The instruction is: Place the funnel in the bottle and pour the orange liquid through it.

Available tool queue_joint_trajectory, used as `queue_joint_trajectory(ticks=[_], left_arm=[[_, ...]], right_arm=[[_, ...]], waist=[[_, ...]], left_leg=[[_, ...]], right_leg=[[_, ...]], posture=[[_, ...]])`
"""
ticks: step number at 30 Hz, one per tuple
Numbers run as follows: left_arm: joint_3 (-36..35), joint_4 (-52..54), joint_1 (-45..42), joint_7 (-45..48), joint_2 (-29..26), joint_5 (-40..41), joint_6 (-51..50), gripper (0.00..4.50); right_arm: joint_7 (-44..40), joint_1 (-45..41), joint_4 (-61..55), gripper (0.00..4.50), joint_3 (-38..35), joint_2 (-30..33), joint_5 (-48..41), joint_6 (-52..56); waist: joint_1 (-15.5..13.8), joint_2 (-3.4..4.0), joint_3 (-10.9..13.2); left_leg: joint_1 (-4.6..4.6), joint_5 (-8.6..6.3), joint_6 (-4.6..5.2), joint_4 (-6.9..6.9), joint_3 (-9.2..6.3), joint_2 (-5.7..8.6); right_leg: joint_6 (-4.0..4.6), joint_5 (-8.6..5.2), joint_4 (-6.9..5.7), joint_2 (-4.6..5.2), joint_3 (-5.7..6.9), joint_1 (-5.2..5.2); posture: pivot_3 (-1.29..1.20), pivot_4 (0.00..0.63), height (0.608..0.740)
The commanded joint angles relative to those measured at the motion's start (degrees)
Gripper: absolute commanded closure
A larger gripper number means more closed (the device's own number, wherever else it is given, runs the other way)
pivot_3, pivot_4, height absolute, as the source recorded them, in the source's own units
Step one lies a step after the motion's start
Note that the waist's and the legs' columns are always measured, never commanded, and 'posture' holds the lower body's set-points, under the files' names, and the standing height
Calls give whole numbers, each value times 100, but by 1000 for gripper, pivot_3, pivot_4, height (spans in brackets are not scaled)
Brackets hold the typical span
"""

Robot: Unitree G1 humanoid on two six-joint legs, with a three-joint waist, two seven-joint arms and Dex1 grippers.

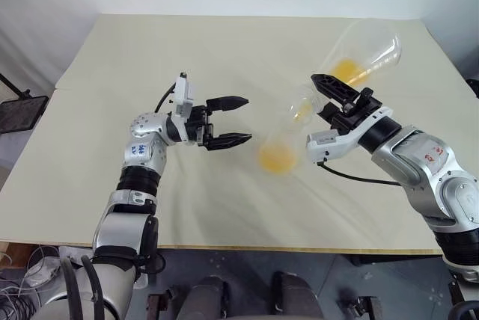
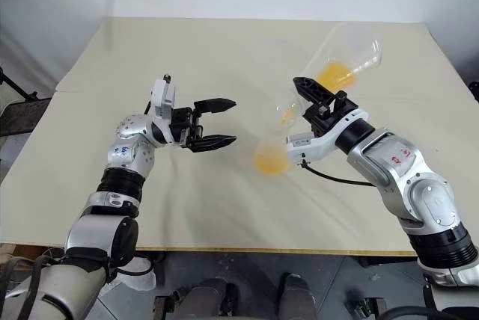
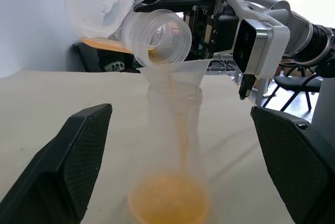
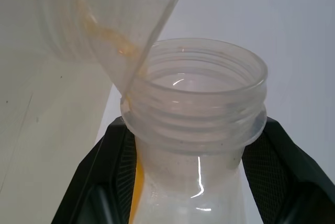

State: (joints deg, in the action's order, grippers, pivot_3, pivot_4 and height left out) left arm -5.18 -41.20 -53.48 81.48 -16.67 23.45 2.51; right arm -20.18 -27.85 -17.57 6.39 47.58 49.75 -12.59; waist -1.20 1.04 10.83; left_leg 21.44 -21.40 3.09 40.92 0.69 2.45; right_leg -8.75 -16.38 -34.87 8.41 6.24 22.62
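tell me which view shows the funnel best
The left wrist view: the funnel sits in the bottle neck, side-on, under the tilted flask mouth. In the right wrist view its wall is seen close, cropped. In the eye views it is a faint blur.

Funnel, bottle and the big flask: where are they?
funnel (image 3: 175,72), left wrist view, cone wall.
bottle (image 3: 172,130), left wrist view, neck.
big flask (image 3: 157,38), left wrist view, threaded mouth.
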Motion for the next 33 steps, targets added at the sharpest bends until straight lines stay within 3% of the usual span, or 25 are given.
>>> queue_joint_trajectory(ticks=[1, 33], left_arm=[[-76, 203, 5, 21, 4, 136, -11, 0], [-99, 524, 124, 26, 59, 292, -247, 0]], right_arm=[[31, -138, -111, 2072, -241, 133, 22, -55], [-15, -212, -210, 2072, -213, 142, 123, -169]], waist=[[0, 0, 0], [1, 0, 0]], left_leg=[[0, 0, 0, 0, 0, 0], [0, 0, 0, 0, -1, 0]], right_leg=[[0, 0, 0, 0, 0, 0], [0, 0, 0, 0, 0, 0]], posture=[[0, 150, 740], [0, 150, 740]])
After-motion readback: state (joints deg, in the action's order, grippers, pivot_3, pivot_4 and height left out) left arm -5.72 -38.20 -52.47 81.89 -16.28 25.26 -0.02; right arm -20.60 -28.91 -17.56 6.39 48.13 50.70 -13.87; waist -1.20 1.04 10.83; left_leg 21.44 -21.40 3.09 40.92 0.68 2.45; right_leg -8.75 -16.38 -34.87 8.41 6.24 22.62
